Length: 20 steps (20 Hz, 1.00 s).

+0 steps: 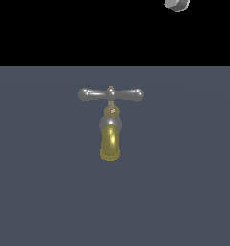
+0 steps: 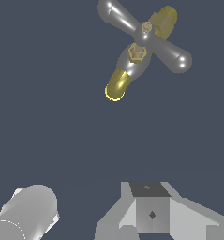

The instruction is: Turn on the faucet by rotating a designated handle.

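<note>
Little of the end effector [image 2: 151, 213] on show — only pale grey blocky housing cropped at the wrist view's edge, fingertips out of frame, so width of opening impossible to tell. One grey rounded arm part [image 1: 176, 4] cut off at the exterior view's top edge. Well apart from both, on the dull blue-grey surface [image 1: 184, 192]: faucet [image 1: 110, 139] with glossy brass-gold curved spout and grey neck — handle [image 1: 111, 94] a slim silver crossbar, bulbous ends, small central knob.
</note>
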Each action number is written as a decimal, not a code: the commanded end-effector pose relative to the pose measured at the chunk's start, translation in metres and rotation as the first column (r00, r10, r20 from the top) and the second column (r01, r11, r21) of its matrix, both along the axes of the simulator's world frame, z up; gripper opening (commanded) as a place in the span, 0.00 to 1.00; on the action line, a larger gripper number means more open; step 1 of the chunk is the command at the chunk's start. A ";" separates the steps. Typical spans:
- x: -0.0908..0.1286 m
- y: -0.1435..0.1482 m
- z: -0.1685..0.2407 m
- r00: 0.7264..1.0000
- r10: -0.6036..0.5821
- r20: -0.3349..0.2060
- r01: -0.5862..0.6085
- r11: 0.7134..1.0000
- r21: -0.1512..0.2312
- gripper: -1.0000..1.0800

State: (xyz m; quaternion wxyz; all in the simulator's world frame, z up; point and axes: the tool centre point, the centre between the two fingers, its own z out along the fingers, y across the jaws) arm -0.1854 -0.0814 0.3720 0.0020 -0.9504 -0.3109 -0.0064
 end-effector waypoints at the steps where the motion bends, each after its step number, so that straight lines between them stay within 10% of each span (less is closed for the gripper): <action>1: 0.009 -0.005 -0.012 0.998 0.061 0.000 -0.061 0.998 -0.002 0.00; 20: 0.079 -0.019 -0.097 0.881 0.473 -0.007 -0.473 0.881 -0.012 0.00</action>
